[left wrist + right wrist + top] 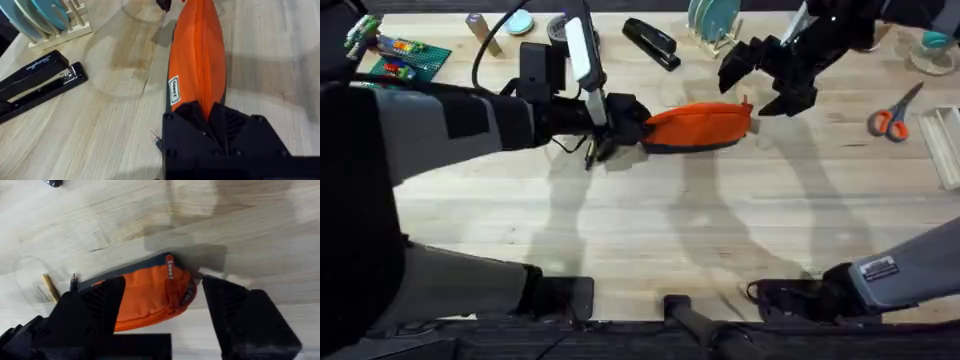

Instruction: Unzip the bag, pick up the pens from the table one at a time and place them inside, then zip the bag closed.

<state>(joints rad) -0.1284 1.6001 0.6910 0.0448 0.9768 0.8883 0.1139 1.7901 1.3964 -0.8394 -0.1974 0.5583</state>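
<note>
Left hand, mid-frame: clamped on bag end, likely anchoring it. Right hand, upper right: fingers apart, poised near zipper.

Two robot arms with grey link casings and black joints; the left arm carries a looping black cable, the right arm a small white label.
</note>
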